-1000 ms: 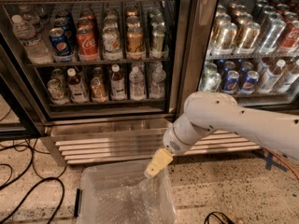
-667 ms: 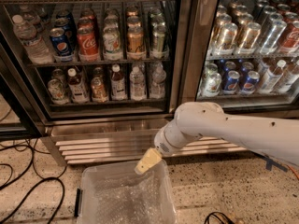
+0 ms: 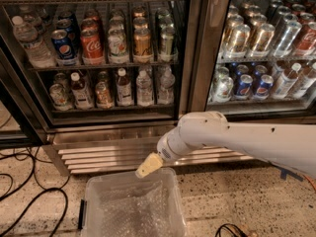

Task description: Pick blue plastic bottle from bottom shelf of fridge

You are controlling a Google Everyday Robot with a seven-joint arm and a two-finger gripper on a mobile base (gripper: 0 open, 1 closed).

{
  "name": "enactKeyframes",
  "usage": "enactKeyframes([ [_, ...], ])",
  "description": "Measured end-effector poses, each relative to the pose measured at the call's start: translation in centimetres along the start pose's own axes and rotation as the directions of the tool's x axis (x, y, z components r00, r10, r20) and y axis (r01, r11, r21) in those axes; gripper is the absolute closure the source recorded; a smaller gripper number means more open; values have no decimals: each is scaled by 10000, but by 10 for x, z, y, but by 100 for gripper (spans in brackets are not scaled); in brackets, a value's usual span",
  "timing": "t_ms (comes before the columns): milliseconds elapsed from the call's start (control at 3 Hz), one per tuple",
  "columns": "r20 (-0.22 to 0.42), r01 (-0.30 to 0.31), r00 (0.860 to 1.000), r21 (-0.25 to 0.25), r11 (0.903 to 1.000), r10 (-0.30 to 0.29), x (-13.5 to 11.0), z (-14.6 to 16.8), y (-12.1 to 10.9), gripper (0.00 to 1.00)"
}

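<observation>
The fridge (image 3: 195,58) fills the upper view. Its bottom shelf (image 3: 108,109) in the left compartment holds cans and bottles in a row. A plastic bottle (image 3: 123,87) stands mid-shelf, slim, with a white cap, dark contents and a pale label. A similar white-capped bottle (image 3: 79,90) stands further left. My gripper (image 3: 148,165) is a cream-coloured tip at the end of the white arm (image 3: 232,137). It hangs below the shelf, in front of the louvred base panel (image 3: 98,154), well apart from the bottles and holding nothing visible.
A clear plastic bin (image 3: 133,206) sits on the speckled floor right under the gripper. Black cables (image 3: 29,201) lie at the lower left. Clear water bottles (image 3: 144,87) stand right of the bottle. The right compartment (image 3: 256,58) holds cans and bottles.
The arm has swung to the left, and the gripper has moved left and slightly down along the base panel. The bottles have not moved.
</observation>
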State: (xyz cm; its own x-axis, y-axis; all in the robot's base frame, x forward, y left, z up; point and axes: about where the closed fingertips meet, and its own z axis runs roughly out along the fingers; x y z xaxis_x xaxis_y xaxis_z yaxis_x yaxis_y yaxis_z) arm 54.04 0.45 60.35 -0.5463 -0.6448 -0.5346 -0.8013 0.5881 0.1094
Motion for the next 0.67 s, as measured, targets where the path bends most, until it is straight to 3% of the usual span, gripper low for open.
enactKeyframes([
  [333,53,-65,10000,54,10000,65,1,27,7,0],
  [667,594,-478,9973,674,9966,438,-11,60,-7,0],
])
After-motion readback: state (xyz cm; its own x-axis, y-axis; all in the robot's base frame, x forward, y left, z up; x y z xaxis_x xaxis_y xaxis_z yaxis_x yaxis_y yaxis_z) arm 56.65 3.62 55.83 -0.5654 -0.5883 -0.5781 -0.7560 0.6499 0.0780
